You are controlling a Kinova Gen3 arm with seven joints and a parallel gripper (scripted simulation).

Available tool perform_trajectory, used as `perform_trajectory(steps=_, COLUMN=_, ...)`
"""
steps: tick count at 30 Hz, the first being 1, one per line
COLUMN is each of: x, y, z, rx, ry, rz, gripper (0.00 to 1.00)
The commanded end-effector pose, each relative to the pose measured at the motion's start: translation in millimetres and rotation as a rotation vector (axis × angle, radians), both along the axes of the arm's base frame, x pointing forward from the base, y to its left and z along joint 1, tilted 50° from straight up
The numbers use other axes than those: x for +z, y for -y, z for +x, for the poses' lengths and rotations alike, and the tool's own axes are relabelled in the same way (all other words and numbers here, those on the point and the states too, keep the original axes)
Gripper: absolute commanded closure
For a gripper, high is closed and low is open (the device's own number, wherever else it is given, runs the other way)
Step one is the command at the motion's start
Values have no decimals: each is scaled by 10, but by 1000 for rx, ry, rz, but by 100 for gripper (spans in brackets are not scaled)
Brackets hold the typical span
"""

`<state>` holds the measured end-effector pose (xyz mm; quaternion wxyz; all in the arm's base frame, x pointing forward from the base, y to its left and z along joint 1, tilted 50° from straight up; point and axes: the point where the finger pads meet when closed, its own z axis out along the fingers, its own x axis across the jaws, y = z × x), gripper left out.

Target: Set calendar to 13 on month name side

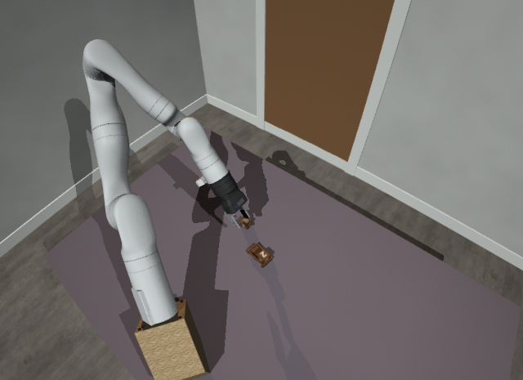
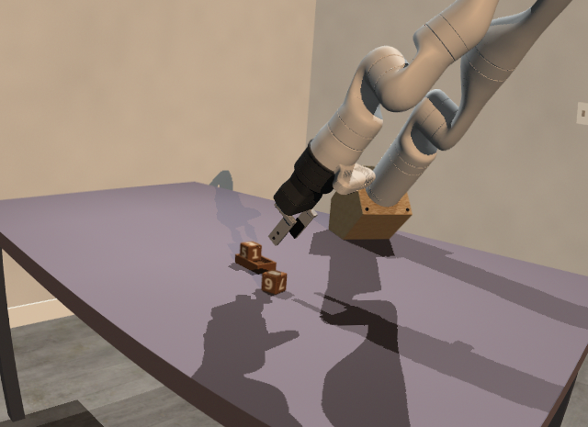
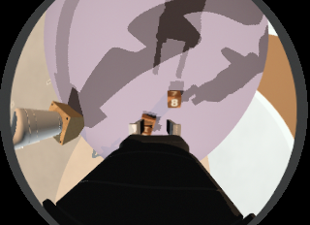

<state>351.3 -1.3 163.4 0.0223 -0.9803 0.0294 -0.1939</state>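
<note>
Standing open, with nothing between the fingers of the claw (image 1: 239, 219) (image 2: 286, 236) (image 3: 155, 127) — angled down above the tabletop (image 1: 359, 261) (image 2: 142, 252) (image 3: 102, 31), presumably to come at a cube from a slant. Resting flat on that surface, the tray (image 1: 255, 259) (image 2: 249, 264) (image 3: 149, 116), with the first cube (image 1: 263, 254) (image 2: 250, 251) (image 3: 146, 130) seated toward one end, leaving room alongside for a partner. Showing a 2 on top from overhead, and a 5 and an upright 1 on two sides in the exterior view; impossible to tell whether that 1 shares the side with the month's name, since no lettering can be read. Lying outside, just beside the tray, the loose cube (image 1: 245, 222) (image 2: 274, 282) (image 3: 174, 100), with an 8 readable in the wrist view and no 3 to be seen. Probably half done at best: one cube housed, one still to be placed, both still to be turned. Likely needed next — a grip on the loose cube, squared to opposite faces, then enough turning to bring its 1 upright, and the seated cube turned to an upright 3. Worth guarding against: clipping the tray wall while lowering, nudging the seated cube askew, or letting go before flat contact with the tray's floor.
</note>
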Motion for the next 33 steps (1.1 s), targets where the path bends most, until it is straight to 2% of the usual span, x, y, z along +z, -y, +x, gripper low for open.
perform_trajectory(steps=1, x=10, y=-22, z=6, rx=4, ry=2, rz=-9, gripper=10)
perform_trajectory(steps=33, x=95, y=-5, z=137, rx=-29, ry=50, rz=-81, gripper=10)
